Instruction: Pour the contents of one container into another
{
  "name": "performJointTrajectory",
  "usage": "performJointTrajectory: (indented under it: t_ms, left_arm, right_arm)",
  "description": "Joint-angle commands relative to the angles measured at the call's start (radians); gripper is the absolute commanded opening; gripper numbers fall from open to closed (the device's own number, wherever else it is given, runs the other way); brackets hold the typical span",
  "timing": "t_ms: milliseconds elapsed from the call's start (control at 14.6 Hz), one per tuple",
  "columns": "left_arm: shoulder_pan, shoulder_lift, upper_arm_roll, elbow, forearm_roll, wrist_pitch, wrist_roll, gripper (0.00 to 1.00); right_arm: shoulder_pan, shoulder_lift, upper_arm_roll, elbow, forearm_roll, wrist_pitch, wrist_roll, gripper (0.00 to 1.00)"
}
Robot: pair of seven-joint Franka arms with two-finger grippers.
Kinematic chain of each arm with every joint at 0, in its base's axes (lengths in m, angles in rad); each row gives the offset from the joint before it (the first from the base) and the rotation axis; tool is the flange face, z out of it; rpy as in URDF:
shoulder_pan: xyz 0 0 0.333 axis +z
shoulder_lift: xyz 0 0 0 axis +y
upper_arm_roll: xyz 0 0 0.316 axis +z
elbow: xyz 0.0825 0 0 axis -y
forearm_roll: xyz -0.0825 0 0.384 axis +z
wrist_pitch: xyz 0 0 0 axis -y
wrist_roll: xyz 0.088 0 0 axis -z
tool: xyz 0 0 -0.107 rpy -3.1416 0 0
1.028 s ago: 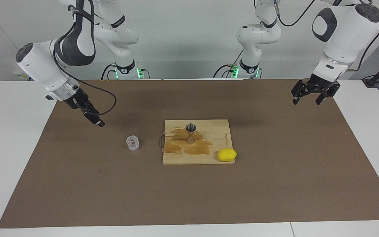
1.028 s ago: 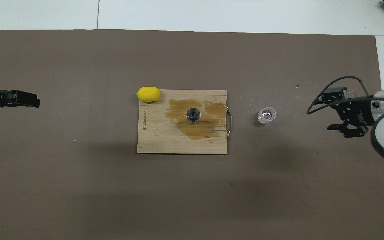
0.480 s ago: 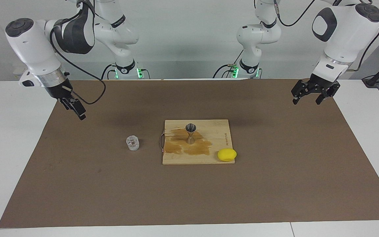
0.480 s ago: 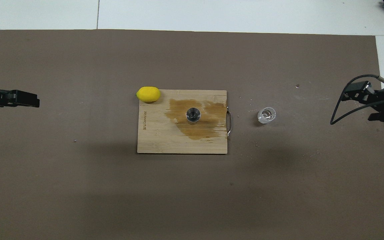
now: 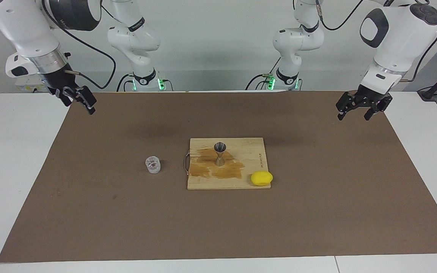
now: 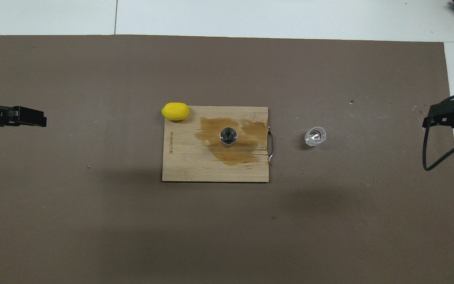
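Note:
The clear glass cup point(image 5: 153, 165) stands upright on the brown mat, beside the handle end of the wooden board point(image 5: 249, 151), toward the right arm's end of the table. The steel jigger point(image 5: 219, 153) stands upright on the board, in the middle of a brown wet stain. My right gripper point(image 5: 80, 104) hangs open and empty over the mat's edge at its own end, well clear of the cup. My left gripper point(image 5: 359, 110) waits open and empty over the mat's edge at the left arm's end.
A yellow lemon point(image 5: 261, 178) rests on the board's corner farthest from the robots, toward the left arm's end. The board has a metal handle point(image 6: 271, 146) on the side facing the cup. Small droplets dot the mat around the cup.
The right arm has lifted and drawn back from near the cup to the mat's edge at its own end. Cup, jigger and left arm have not moved.

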Motion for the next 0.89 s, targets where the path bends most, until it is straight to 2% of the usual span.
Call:
performJointTrajectory:
  t_ms: [0,137,274,411,823]
  left_arm:
    - [0.001,-0.011,0.006,0.005,0.021,-0.010,-0.014,1.00]
    - [0.000,-0.012,0.007,0.005,0.021,-0.029,-0.014,1.00]
    - [0.001,-0.015,0.007,0.068,0.021,-0.121,-0.014,1.00]
    - [0.001,-0.011,0.007,0.119,0.021,-0.192,-0.014,1.00]
    - [0.001,-0.015,0.007,0.118,0.021,-0.189,-0.014,1.00]
  right_arm:
    - [0.138,0.015,-0.135,0.057,-0.035,-0.064,-0.022,1.00]
    - [0.128,-0.026,-0.114,-0.002,-0.032,-0.070,-0.019,1.00]
    - [0.057,-0.037,-0.039,-0.021,-0.035,-0.058,-0.048,1.00]
    - [0.056,-0.022,-0.042,0.009,-0.045,-0.058,-0.068,1.00]
    - [0.054,-0.014,-0.038,0.037,-0.055,-0.093,-0.088,1.00]
